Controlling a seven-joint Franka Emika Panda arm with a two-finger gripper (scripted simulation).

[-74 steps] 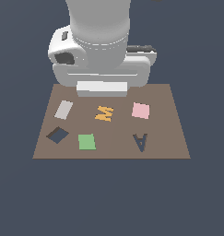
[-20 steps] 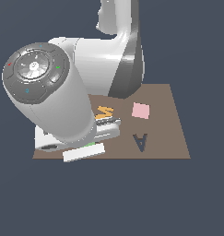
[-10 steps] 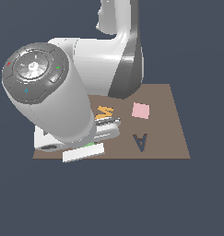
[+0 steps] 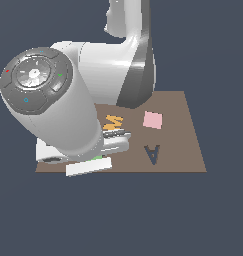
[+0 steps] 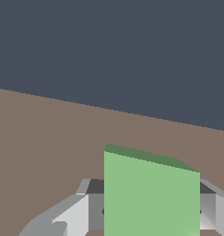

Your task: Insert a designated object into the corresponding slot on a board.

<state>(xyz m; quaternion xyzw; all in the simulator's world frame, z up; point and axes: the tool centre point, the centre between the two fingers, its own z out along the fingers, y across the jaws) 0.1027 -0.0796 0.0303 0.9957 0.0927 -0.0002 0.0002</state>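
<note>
The green tile (image 5: 150, 184) fills the lower part of the wrist view, and my gripper (image 5: 151, 209) is shut on it, with a grey finger (image 5: 96, 207) pressed against each side. Brown board (image 5: 49, 138) lies beneath it. In the exterior view my bulky arm covers the left half of the board (image 4: 183, 145). Only a sliver of the green tile (image 4: 97, 157) peeks out under the hand, near the board's front edge. The slot is hidden behind the arm.
On the uncovered part of the board lie a pink square (image 4: 152, 120), an orange M-like shape (image 4: 113, 122) and a dark A-shaped cutout (image 4: 152, 154). The board's front edge runs just beside my hand's white bar (image 4: 88, 167).
The arm came from upright at the back down over the board's left front, covering the tile, slot and grey piece. In the last second it barely shifted; a green sliver still shows.
</note>
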